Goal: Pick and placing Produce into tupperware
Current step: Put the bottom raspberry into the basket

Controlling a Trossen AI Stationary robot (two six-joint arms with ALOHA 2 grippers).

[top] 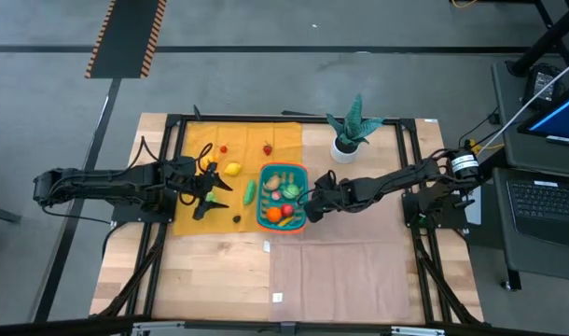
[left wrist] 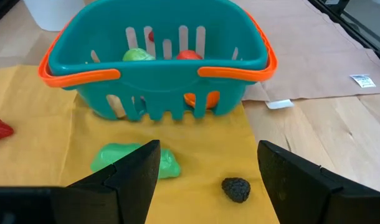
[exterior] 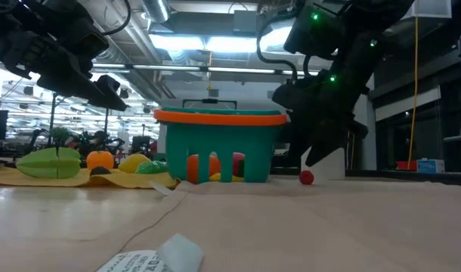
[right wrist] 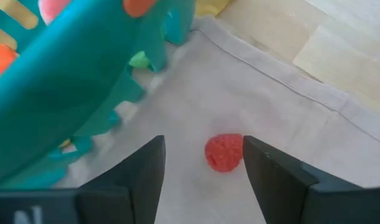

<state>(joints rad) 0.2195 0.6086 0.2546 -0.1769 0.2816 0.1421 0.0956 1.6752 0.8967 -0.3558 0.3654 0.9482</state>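
Step in hand: the right gripper [right wrist: 202, 165] hangs over a small red bumpy toy raspberry [right wrist: 224, 152] that lies on the tan cloth [right wrist: 277, 93] just outside the teal slotted plastic basket with an orange rim [top: 283, 196]; I judge the pick is about to be made.
Right pincer: spread, nothing between the fingers; the berry shows in the gap, nearer one finger than the other.
Doing it well: centre the gap on the berry first, then come straight down and close gently; the piece is round and small, so an off-centre squeeze would likely roll it away. Keep the finger on the basket side clear of the wall.
Berry's place: seen from above it is hidden under the right gripper, at about 3 to 4 o'clock of the basket; in the low view it sits on the cloth just beside the basket's corner.
Berry's axis: nearly round, no clear long axis or pointing end that I can tell.
Basket's axis: long side runs 12 to 6 o'clock across the table, open top upward; several toy pieces already lie inside.
Left pincer: the left gripper [left wrist: 209, 171] waits spread and empty above the yellow cloth [left wrist: 34, 162] at the basket's 9 o'clock, over a green toy vegetable [left wrist: 112, 158] and a small dark lumpy berry [left wrist: 236, 189].
Left outside: a yellow lemon-like piece [top: 232, 169] and a red strawberry [top: 267, 148] toward 10 to 11 o'clock.
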